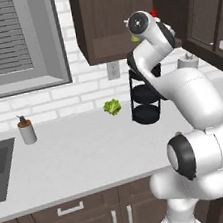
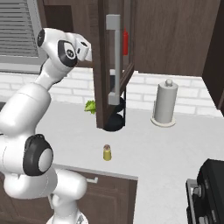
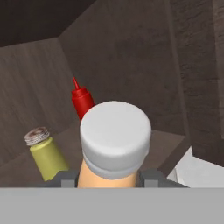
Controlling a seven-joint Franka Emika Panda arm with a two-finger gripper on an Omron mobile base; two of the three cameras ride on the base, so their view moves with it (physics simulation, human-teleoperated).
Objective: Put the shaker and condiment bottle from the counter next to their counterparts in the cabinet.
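I have the gripper (image 3: 109,178) clamped on the bottle (image 3: 114,146), holding it inside the cabinet (image 3: 131,52) beside the red bottle (image 3: 82,100), its counterpart, while the shaker (image 2: 107,152) waits on the counter (image 2: 153,148).

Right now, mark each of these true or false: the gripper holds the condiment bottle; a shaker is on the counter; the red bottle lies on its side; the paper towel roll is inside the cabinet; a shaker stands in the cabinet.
1. The gripper holds the condiment bottle. True.
2. A shaker is on the counter. True.
3. The red bottle lies on its side. False: it stands upright in the cabinet.
4. The paper towel roll is inside the cabinet. False: it stands on the counter.
5. A cabinet shaker stands inside, beside the red bottle. True.
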